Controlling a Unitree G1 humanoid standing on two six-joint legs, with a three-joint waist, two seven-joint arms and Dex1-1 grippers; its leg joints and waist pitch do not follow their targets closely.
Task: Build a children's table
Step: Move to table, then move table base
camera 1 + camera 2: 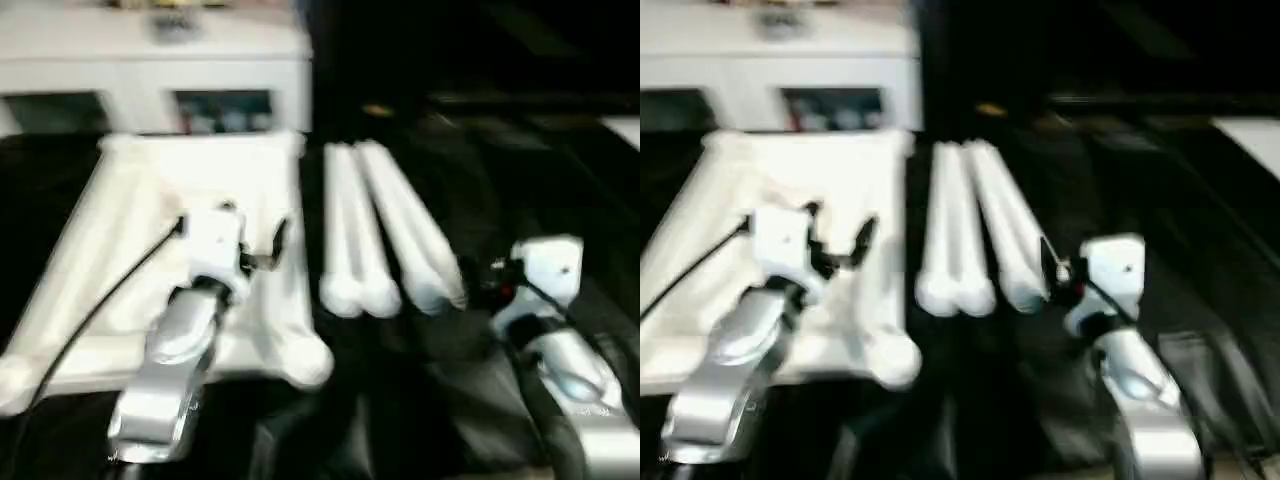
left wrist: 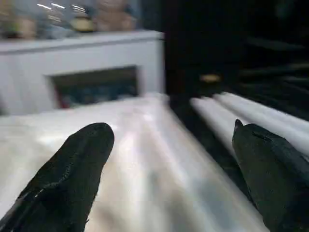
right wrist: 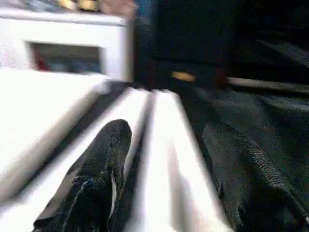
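The children's table lies in parts on a black surface. Its white square top [image 1: 200, 170] rests upside down on the left, a round corner socket [image 1: 310, 362] at its near right corner. Four white tapered legs [image 1: 352, 240] lie side by side just right of it, the rightmost leg [image 1: 412, 240] slanting away. My left gripper [image 1: 255, 225] hovers open over the top's right half, nothing between its black fingers [image 2: 82, 169]. My right gripper [image 1: 1050, 265] stands open at the near end of the rightmost leg [image 3: 166, 159]; whether its fingers [image 3: 104, 164] touch the leg, I cannot tell.
A white cabinet [image 1: 150, 60] with glass doors stands behind the table top. Black cloth [image 1: 450, 400] covers the ground around the legs and to the right. A pale flat edge [image 1: 625, 130] shows at the far right.
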